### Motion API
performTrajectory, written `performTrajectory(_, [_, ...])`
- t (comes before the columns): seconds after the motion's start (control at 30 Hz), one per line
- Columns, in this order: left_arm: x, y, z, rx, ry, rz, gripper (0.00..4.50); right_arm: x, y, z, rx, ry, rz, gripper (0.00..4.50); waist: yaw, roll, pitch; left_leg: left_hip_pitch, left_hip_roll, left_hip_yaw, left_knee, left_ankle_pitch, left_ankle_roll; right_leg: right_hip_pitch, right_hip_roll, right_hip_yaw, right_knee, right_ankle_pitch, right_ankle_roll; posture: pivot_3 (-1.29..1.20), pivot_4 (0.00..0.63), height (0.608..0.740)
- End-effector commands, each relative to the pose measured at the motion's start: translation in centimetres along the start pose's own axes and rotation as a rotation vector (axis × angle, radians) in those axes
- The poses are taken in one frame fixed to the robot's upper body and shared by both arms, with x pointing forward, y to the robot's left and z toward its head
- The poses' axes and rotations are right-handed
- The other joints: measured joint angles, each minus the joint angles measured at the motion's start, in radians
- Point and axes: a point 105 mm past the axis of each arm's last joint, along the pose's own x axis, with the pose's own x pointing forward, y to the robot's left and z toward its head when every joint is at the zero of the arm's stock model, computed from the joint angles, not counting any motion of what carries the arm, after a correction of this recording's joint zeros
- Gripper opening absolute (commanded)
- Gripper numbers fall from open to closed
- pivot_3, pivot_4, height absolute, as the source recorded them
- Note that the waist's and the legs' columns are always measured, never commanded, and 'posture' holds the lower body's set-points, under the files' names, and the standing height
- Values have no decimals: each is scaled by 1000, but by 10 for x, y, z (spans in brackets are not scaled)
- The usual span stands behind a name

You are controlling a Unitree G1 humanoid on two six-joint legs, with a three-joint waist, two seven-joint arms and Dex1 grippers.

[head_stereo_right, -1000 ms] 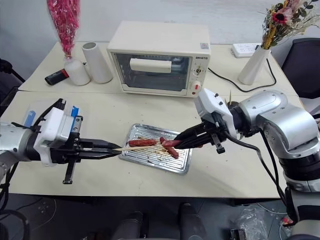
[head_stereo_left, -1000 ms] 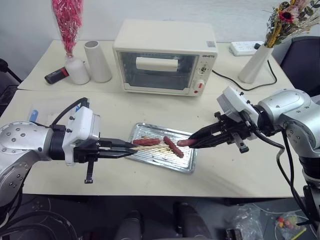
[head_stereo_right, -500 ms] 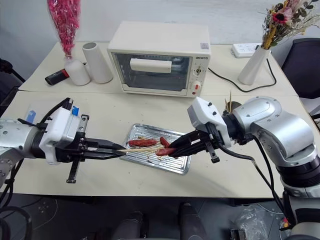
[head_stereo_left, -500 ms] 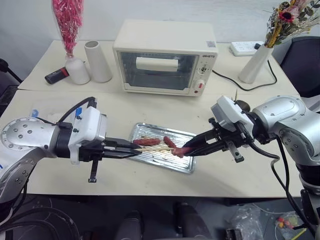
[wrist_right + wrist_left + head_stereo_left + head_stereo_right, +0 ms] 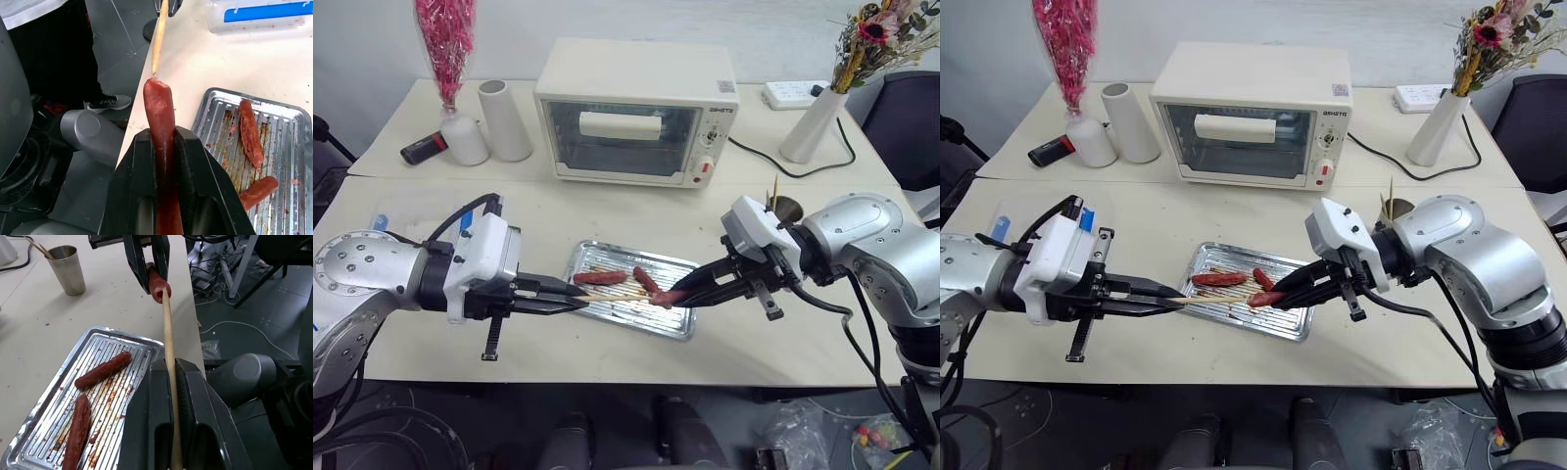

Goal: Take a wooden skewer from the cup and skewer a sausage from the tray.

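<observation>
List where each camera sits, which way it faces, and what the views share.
Left and right eye views: head-mounted, looking forward and down at the table; both arms show.
Left wrist view: looks along the left gripper and its wooden skewer at the sausage.
Right wrist view: looks along the right gripper and sausage toward the skewer's tip.
Shared: skewer, held sausage, tray.

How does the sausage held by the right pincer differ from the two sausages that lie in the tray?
The held sausage is lifted off the tray, clamped in the right pincer; the other two sausages lie flat on the ridged bottom. The held one has the skewer tip at its end, with the left pincer gripping that stick; the others are untouched. All three look alike: slim and reddish-brown.
</observation>
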Motion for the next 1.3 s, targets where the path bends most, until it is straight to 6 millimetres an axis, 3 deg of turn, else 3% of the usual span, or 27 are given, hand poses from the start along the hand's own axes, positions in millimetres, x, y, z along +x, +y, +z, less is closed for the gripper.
performTrajectory(0.03, [-6, 1, 5, 44, 16, 21, 0, -4, 0, 5, -34, -2, -10, 235, 0, 0, 0, 0, 0, 0, 0, 0, 0, 0, 0, 0, 0, 0, 0, 0, 150, 740])
performTrajectory(0.53, [-2, 1, 4, 52, 13, 8, 0, -3, 5, 16, -48, -32, 7, 235, 0, 0, 0, 0, 0, 0, 0, 0, 0, 0, 0, 0, 0, 0, 0, 0, 150, 740])
performTrajectory(1.03, [7, 6, 2, 61, 12, -25, 0, 13, 4, 25, -143, -30, 29, 235, 0, 0, 0, 0, 0, 0, 1, 0, 0, 0, 0, 0, 1, 0, 0, 0, 150, 740])
performTrajectory(1.3, [17, 15, -2, 68, 11, -22, 0, 24, 13, 14, -205, -1, 31, 235, 1, 0, 0, 0, 0, 0, 1, 0, 0, 0, 1, 0, 1, 0, 0, 0, 150, 740])
